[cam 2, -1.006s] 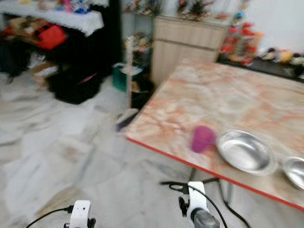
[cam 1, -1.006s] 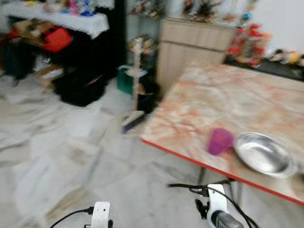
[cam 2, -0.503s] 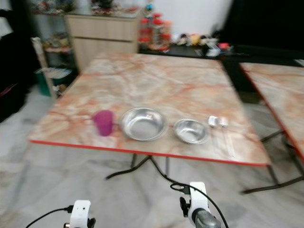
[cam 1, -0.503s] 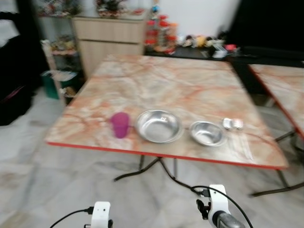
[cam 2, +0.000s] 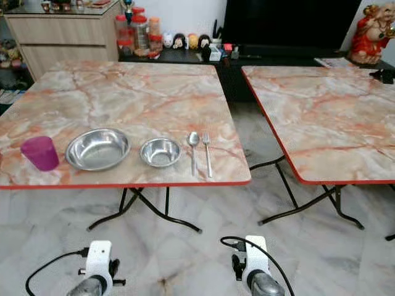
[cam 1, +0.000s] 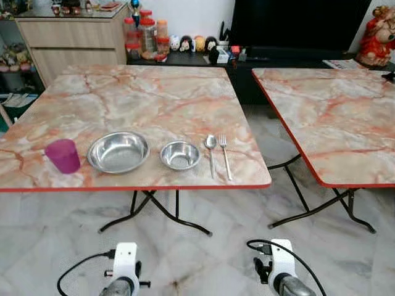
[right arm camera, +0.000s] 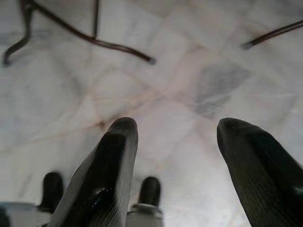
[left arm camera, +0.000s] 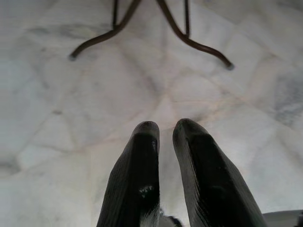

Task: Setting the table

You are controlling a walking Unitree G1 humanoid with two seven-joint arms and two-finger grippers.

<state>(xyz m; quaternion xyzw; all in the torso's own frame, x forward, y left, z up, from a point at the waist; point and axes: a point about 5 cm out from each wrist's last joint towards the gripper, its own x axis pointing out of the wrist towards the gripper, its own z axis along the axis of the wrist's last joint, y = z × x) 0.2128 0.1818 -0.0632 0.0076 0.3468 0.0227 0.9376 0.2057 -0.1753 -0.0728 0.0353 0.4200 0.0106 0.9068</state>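
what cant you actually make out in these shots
- Jars and small figures on the low shelf behind the table: too small in the eye views to identify.
- Red statue: cut off by the top right edge.
- Cabinet top items: cut off by the top edge.

My head camera swings to the right over this last second and sharpens from blur to a clear picture. The table (cam 1: 154, 98), seen cornerwise at the right edge a second ago, now lies square before me with its red edge running across the view. The small bowl (cam 1: 180, 155), spoon (cam 1: 210, 142) and fork (cam 1: 223, 148) come into sight beside the large bowl (cam 1: 118, 152) and purple cup (cam 1: 62, 155). A second table (cam 1: 333, 111) now shows on the right.
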